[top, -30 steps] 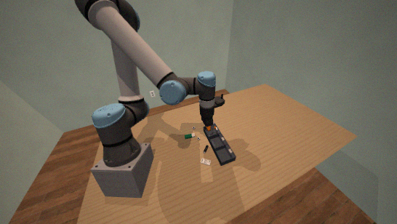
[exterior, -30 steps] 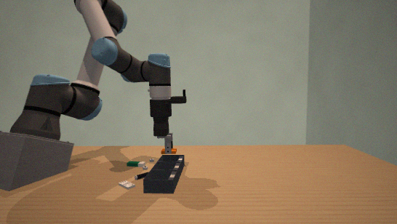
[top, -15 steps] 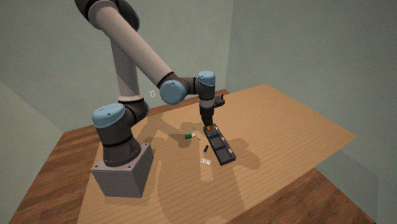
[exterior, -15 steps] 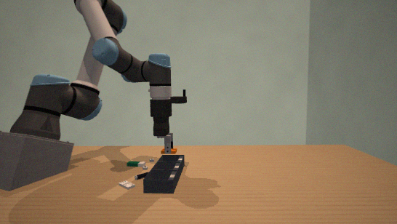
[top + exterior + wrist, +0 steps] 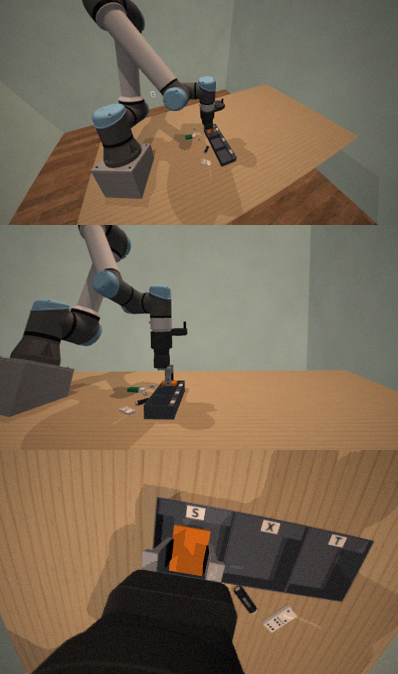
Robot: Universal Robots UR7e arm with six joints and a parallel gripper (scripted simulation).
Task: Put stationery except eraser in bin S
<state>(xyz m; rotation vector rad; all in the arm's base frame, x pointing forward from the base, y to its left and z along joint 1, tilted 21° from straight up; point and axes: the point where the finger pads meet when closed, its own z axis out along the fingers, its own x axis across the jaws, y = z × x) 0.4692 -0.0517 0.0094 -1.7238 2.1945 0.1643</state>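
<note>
My gripper [image 5: 189,550] is shut on a flat orange block [image 5: 189,550] and holds it just above the compartment marked S [image 5: 195,512], at the end of a dark row of three bins [image 5: 219,145]. In the side view the gripper [image 5: 168,378] points straight down, with the orange block [image 5: 171,383] at the far end of the bin row [image 5: 162,404]. The compartments marked X [image 5: 270,527] and T [image 5: 338,541] look empty. The floor of S is hidden under the block.
A small black cylinder [image 5: 245,599] and a white domino [image 5: 278,618] lie on the table beside the bins. A green and white piece [image 5: 189,136] and two small metal nuts [image 5: 194,128] [image 5: 199,139] lie toward the arm's base [image 5: 122,175].
</note>
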